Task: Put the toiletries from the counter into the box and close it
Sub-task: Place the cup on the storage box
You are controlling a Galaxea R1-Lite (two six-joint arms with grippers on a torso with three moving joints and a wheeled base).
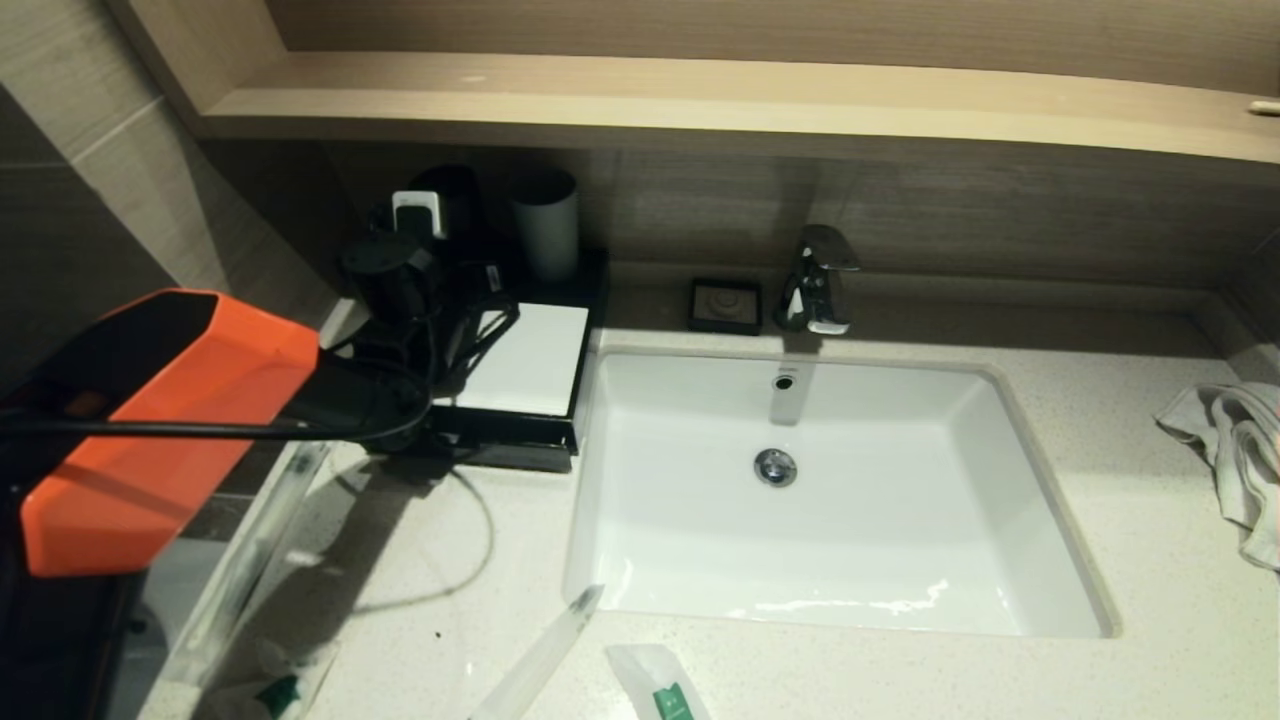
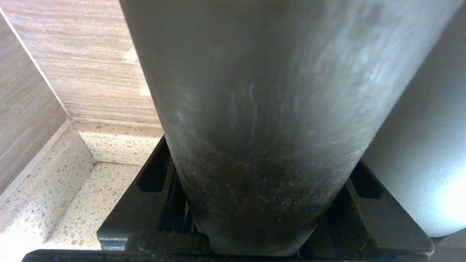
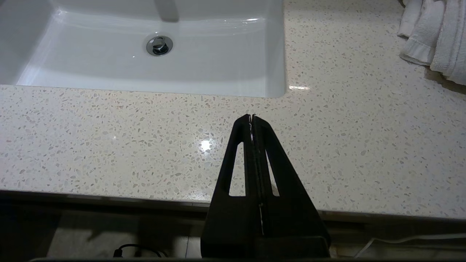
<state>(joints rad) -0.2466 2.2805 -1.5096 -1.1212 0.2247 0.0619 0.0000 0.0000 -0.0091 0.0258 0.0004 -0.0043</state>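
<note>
Several clear toiletry packets lie on the counter's near edge: a long one [image 1: 540, 660], one with a green label [image 1: 665, 692], another green-labelled one [image 1: 272, 695] and a long one at the left [image 1: 250, 560]. The black box with a white top face [image 1: 525, 360] stands left of the sink. My left gripper [image 1: 440, 235] reaches over the box to a dark cup [image 1: 450, 195]. In the left wrist view the cup [image 2: 255, 109] fills the space between the open jaws [image 2: 260, 156], with a thin gap on one side. My right gripper [image 3: 252, 116] is shut and empty over the counter's front edge.
A grey cup [image 1: 545, 235] stands beside the dark one. The white sink [image 1: 830, 500], tap [image 1: 818, 280] and black soap dish [image 1: 725, 305] are to the right. A white towel [image 1: 1235, 450] lies at the far right. A wooden shelf [image 1: 700, 100] overhangs the back.
</note>
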